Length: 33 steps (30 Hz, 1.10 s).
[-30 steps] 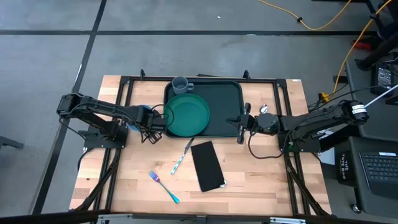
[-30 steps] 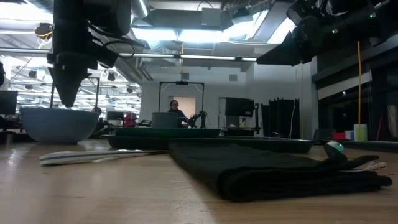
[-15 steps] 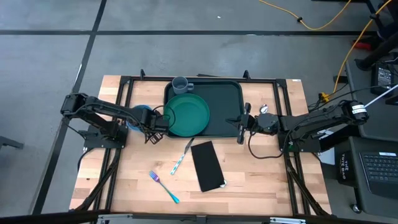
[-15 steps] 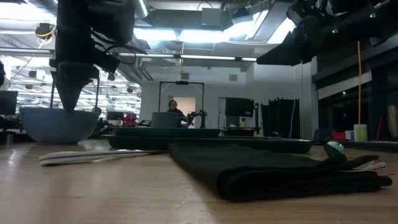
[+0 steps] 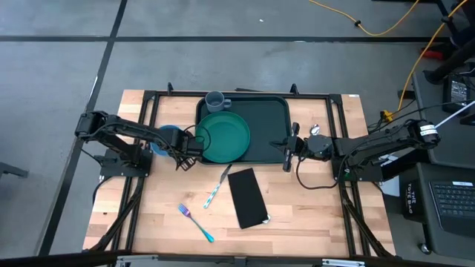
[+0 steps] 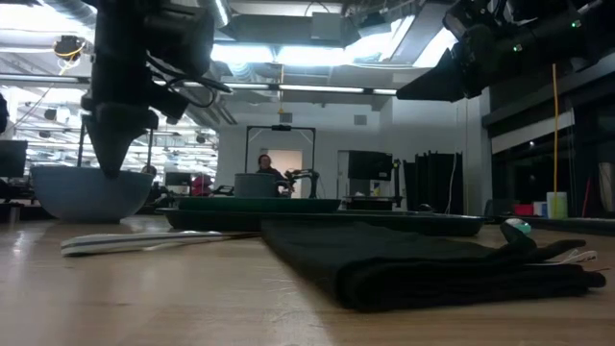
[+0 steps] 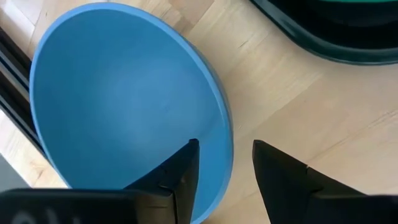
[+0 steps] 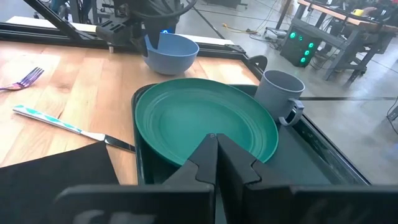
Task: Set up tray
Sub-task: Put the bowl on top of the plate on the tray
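Left gripper (image 7: 224,171) straddles the blue bowl (image 7: 124,106) rim, fingers apart, one inside and one outside, seemingly to pinch it for lifting; right gripper (image 8: 216,152), closed and empty, waits at the right-centre of the high view over the tray (image 5: 271,122), which already holds the green plate (image 5: 223,136) and mug (image 5: 214,99)

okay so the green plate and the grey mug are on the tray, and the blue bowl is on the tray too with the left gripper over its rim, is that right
Not quite. The green plate and grey mug are on the tray, but the blue bowl sits on the wooden table, left of the tray. The high view shows this. The left gripper is indeed over the bowl's rim, one finger on each side.
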Each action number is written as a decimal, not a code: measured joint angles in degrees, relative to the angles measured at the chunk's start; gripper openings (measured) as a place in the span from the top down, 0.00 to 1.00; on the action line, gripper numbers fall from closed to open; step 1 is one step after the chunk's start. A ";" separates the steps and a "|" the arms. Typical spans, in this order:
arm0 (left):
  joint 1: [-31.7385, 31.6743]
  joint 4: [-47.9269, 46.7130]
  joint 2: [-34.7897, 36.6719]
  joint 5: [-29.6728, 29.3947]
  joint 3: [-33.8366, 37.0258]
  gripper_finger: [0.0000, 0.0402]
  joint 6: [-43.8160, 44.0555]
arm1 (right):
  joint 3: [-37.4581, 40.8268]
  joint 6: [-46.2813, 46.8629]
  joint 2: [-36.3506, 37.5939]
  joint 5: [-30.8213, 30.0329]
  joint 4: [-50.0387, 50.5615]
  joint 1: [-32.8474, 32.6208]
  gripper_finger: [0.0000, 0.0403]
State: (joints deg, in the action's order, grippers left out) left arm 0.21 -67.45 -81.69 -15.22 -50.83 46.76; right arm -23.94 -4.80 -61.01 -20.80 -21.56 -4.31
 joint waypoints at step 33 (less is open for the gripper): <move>0.02 0.23 -4.72 -0.09 0.00 0.97 -5.11 | 0.00 0.02 0.00 0.07 0.09 0.00 0.98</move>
State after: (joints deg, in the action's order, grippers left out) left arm 0.22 -67.23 -86.41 -15.31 -50.83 41.65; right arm -23.94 -4.78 -61.01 -20.73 -21.47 -4.32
